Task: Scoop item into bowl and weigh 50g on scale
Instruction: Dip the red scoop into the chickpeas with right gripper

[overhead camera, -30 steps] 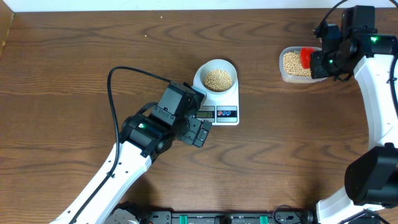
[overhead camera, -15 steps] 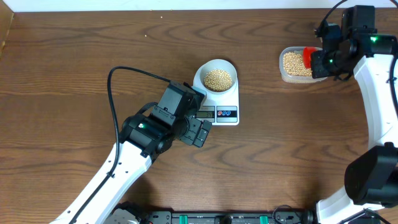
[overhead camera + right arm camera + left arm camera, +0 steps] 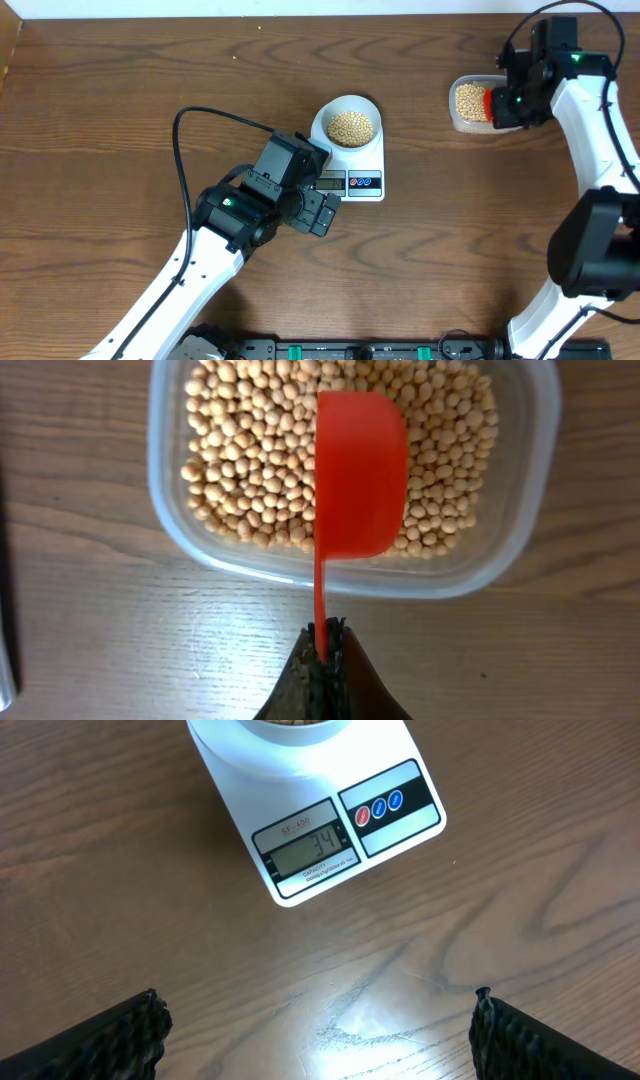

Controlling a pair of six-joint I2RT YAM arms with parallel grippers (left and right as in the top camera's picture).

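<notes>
Right wrist: end effector [image 3: 325,635] pinches scoop [image 3: 360,475] over beans [image 3: 240,450].

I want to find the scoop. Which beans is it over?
The beans in the clear tub; the right gripper holds the red scoop there. The white bowl has beans but no scoop.
</notes>
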